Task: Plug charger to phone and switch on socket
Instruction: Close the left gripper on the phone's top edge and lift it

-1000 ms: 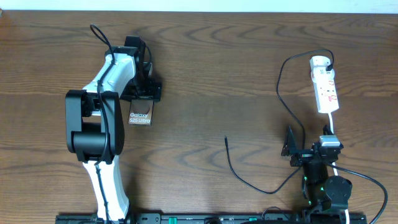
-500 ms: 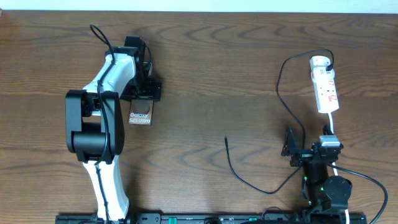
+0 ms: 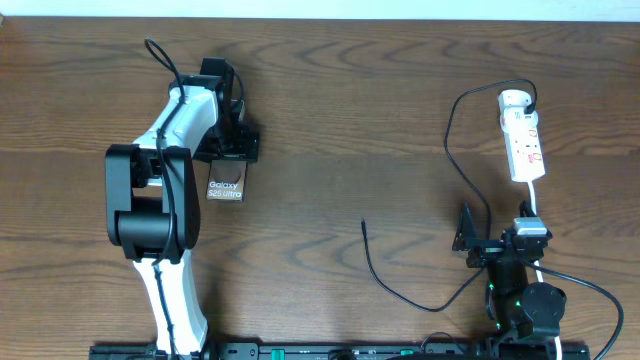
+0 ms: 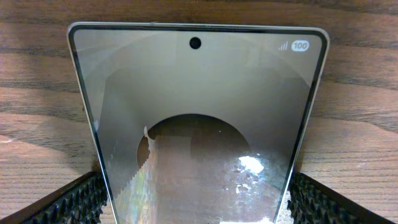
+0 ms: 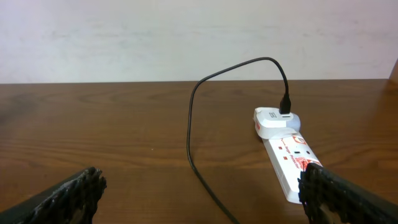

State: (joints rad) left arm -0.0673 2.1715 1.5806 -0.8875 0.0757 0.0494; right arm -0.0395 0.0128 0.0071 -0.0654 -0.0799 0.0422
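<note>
The brown wooden surface (image 3: pixel 330 100) carries everything. The left arm (image 3: pixel 165 190) reaches out over its left half. The right arm (image 3: pixel 520 290) sits folded near the front right edge.

The phone (image 4: pixel 199 124) lies flat on the left, its lettered end showing just beyond the left arm. The left fingers (image 4: pixel 68 202) press against both of its long edges, holding it.

The socket (image 5: pixel 292 158) lies at the far right, ahead of the right fingers (image 5: pixel 68 193), which are spread wide and hold nothing.

The charger (image 3: pixel 447 130) runs from a white adapter (image 5: pixel 270 119) in the socket's far end. It loops left and then toward the front. Its tip (image 3: pixel 363 223) lies bare mid-surface, well apart from the phone.
</note>
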